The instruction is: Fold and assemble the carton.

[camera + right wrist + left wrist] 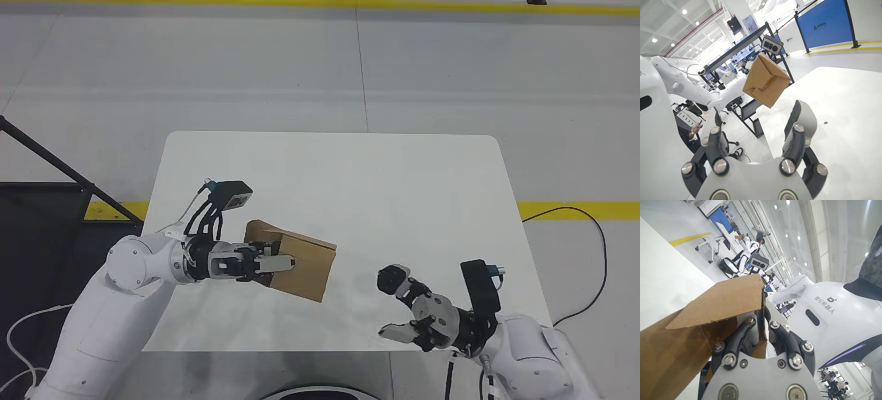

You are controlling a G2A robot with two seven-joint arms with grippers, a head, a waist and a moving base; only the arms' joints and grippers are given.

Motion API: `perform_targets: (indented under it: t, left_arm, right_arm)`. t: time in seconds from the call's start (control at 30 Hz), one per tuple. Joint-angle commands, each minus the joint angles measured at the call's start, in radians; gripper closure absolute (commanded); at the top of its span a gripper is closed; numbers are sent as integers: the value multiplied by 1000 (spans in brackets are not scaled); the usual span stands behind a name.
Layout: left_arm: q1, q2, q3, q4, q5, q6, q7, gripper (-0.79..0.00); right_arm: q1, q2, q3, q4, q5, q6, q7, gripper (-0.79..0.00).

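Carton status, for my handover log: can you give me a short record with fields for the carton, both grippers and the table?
carton: brown cardboard, tilted, over the table's near-left part; flaps on one end folded inward, a small gap between them
left gripper: shut on a carton wall
right gripper: open, empty, apart from the carton, over the table's near-right part
table: white, with a small brown scrap on it

I have the carton [297, 263] over the near-left part of the table [400, 180], my left claw [284, 263] clamped on its left side and my right claw [392, 305] well apart, near-right.
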Motion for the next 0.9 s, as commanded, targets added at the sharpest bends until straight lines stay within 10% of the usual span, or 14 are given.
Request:
perform_targets:
  t: [0.0,0.87]
  left_arm:
    - [2,0,-1,-1,14,5,16,0]
    - [-36,31,-16,-262,742,2,-2,0]
  right_arm:
    - [0,0,0,-1,-2,4,-1,-785]
    - [66,-7,-15,67,-67,80,-68,-785]
